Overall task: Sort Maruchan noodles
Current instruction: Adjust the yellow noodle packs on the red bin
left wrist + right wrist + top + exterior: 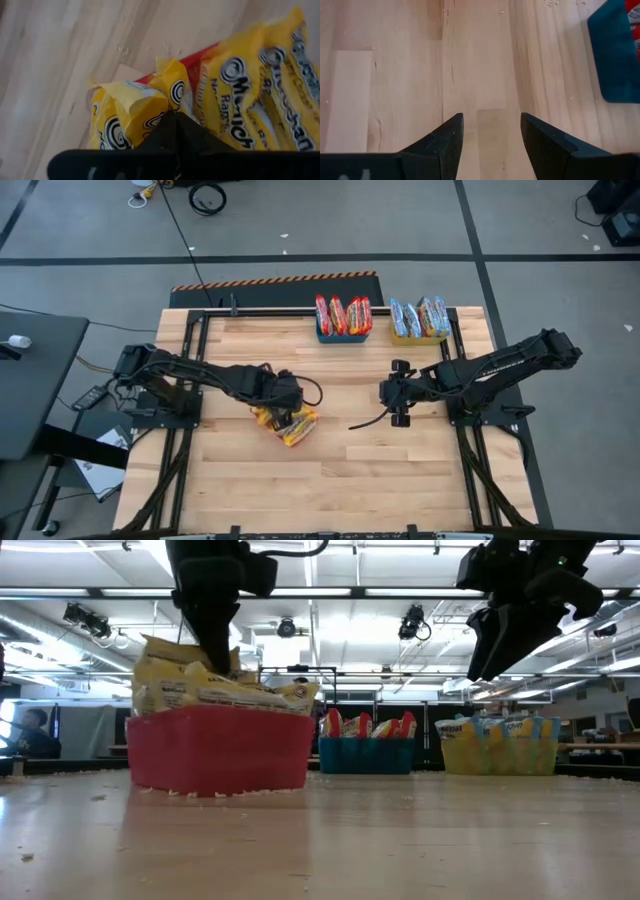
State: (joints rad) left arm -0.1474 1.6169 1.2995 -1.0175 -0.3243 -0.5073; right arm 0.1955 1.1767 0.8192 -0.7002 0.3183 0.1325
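Yellow Maruchan noodles (240, 95) stand packed in a red bin (220, 752) at the table's left middle (290, 425). My left gripper (172, 120) is shut just above them, pointing steeply down (222, 658). Red packets (343, 313) fill a blue bin (366, 756) at the far edge. Pale blue packets (420, 315) fill a yellow bin (498, 756) beside it. My right gripper (492, 135) hangs open over bare wood at the table's right middle (385, 392), with nothing between its fingers. My left gripper's shut fingertips (175, 122) come from above at the crinkled top edge of a yellow packet (170, 82) in the red bin. The fingers themselves hide the spot, so I cannot tell whether they touch that edge.
The blue bin (343, 333) and yellow bin (420, 335) stand side by side along the far rail. Bare wood lies across the table's middle and near half (330, 490). A corner of the blue bin (615, 55) shows in the right wrist view.
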